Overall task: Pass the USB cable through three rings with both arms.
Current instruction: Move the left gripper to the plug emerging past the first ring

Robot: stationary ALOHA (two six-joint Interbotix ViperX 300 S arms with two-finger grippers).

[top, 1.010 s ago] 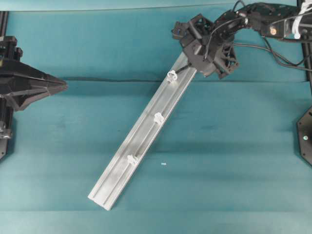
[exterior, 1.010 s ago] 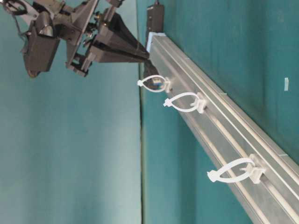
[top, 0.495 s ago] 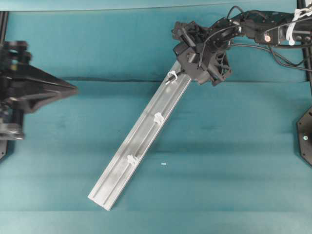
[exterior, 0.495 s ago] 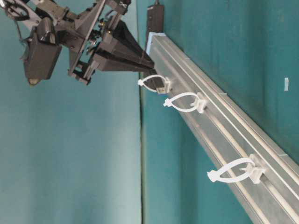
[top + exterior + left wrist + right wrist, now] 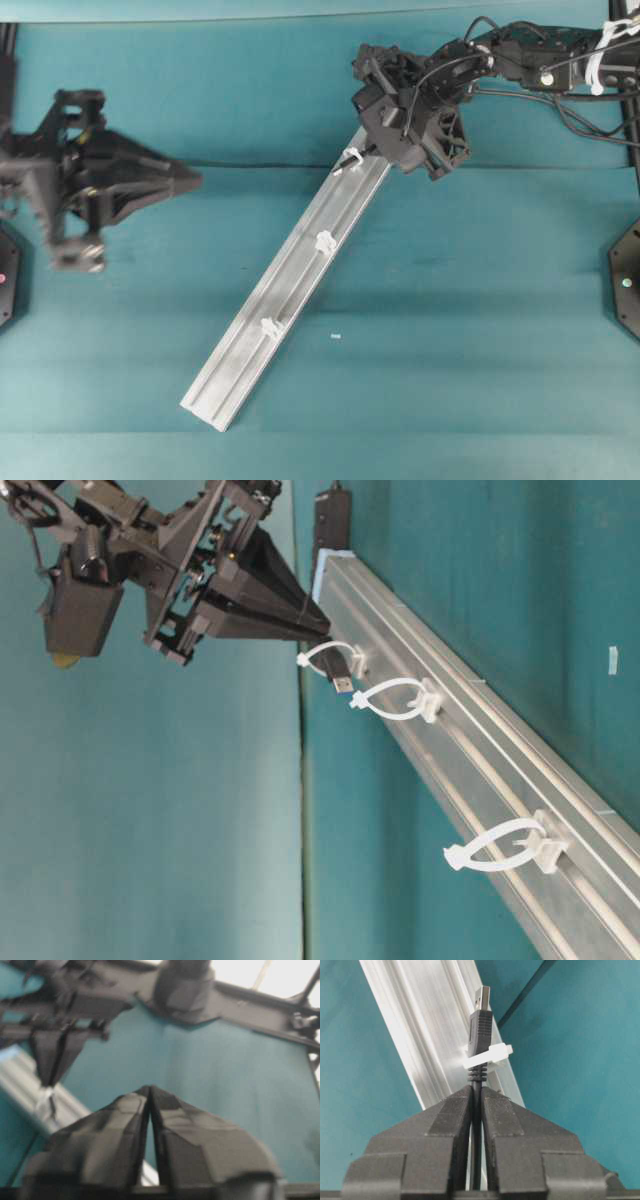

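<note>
The USB cable [image 5: 479,1045] sits pinched between the narrow jaws of the right gripper [image 5: 476,1091], its metal-tipped plug poking through the first of 3 white rings [image 5: 487,1056] at the upper end of the aluminium rail [image 5: 290,290], which lies diagonally on the teal surface [image 5: 480,330]. The second ring [image 5: 325,241] and third ring [image 5: 270,327] stand unthreaded further down the rail. Well apart at the left, the left gripper [image 5: 195,180] hangs with its jaws barely parted, holding nothing.

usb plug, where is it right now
The USB plug sits at the rail's upper end, poking through the first ring, just ahead of the right tool.
</note>
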